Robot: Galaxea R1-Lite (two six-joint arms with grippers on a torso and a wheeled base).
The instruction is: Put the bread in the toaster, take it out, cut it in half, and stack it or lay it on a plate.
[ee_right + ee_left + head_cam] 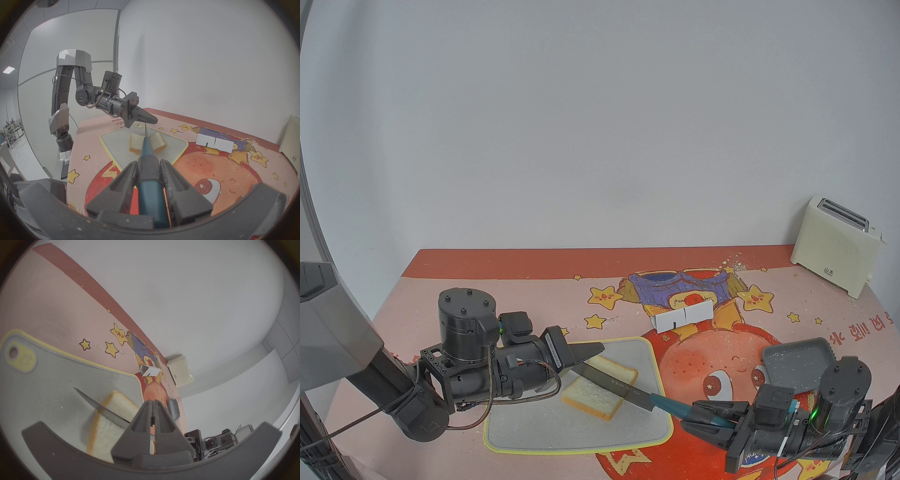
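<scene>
A slice of white bread [599,389] [107,427] [157,141] lies on the grey, yellow-rimmed cutting board [550,425] [47,380] [117,145]. A knife blade [612,387] [103,410] rests across the slice; whether the bread is parted under it I cannot tell. My right gripper [690,415] [149,164] is shut on the knife's teal handle [674,407] [150,187]. My left gripper [599,350] [153,404] [154,119] is shut and empty, hovering just above the slice's far side. The cream toaster [837,245] [181,371] stands at the far right. A grey plate [799,362] [173,408] lies near my right arm.
A white knife holder [682,315] [149,370] [215,142] sits mid-table behind the board. The table carries a pink and red cartoon mat [712,369]. Crumbs dot the board and the mat. A plain white wall rises behind the table.
</scene>
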